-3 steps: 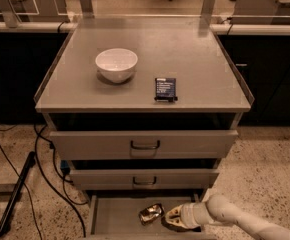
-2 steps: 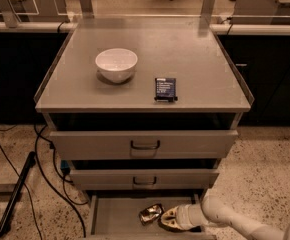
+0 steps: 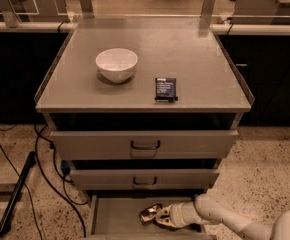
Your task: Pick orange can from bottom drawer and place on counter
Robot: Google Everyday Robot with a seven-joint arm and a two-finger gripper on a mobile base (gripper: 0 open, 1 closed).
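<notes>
The orange can (image 3: 149,213) is a shiny golden-bronze dented object lying on the floor of the open bottom drawer (image 3: 116,217), near its middle. My gripper (image 3: 158,217) reaches in from the lower right on a white arm, and its tip is right against the can's right side. The counter (image 3: 205,66) is the flat grey cabinet top above, with thin raised rims along its sides.
A white bowl (image 3: 116,64) and a small dark blue box (image 3: 165,89) stand on the counter. Two grey drawer fronts with loop handles (image 3: 145,145) sit above the open drawer. Black cables (image 3: 45,169) and a dark bar (image 3: 14,196) lie on the speckled floor at left.
My gripper has slid a little to the left inside the bottom drawer, closing in on the can. The can has not visibly moved.
</notes>
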